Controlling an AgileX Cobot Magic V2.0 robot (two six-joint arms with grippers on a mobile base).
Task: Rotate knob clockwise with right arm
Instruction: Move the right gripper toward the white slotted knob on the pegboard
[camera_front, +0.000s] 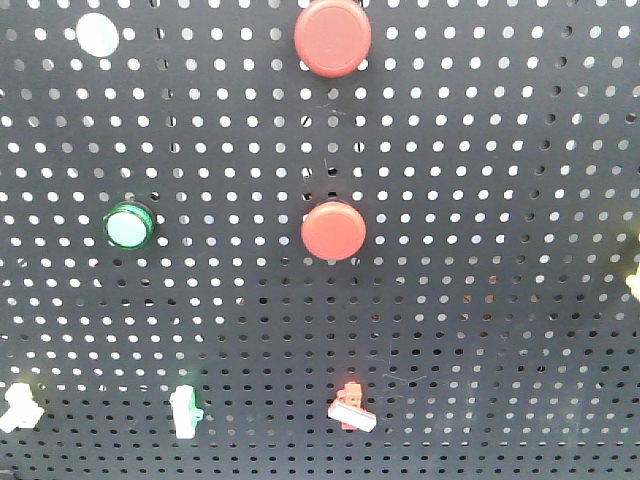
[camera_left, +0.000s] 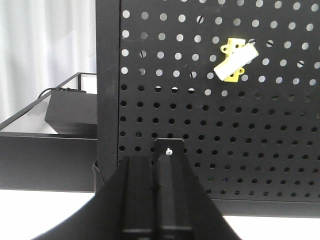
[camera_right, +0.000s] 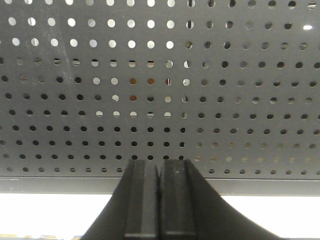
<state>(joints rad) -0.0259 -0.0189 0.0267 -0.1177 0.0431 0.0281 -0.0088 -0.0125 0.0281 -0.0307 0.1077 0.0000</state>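
In the front view there is a dark board (camera_front: 480, 150) full of small round holes. A big red button (camera_front: 332, 37) sits at the top. A smaller red button (camera_front: 333, 231) sits in the middle. A green light (camera_front: 128, 226) is off to the left of it. A white cap (camera_front: 97, 34) is in the top left corner. Three small knobs sit in a row at the bottom. They are the white knob (camera_front: 17, 406) at the left edge, the green knob (camera_front: 184, 411) standing straight up, and the red knob (camera_front: 351, 406), which is tilted. I cannot tell which knob is the one to turn.

In the left wrist view the left gripper (camera_left: 154, 165) has its two fingers pressed together with nothing between them. It points at the left edge of the board, low down. A small black plate with a screw (camera_left: 169, 148) is just above the fingertips. The yellow knob (camera_left: 234, 61) has a tilted white handle. It is higher up and to the right, well apart from the gripper. A black box (camera_left: 70, 112) sits behind the board on the left.

In the right wrist view the right gripper (camera_right: 159, 167) also has its fingers pressed together and holds nothing. It faces the bottom part of the board, where there are rows of holes
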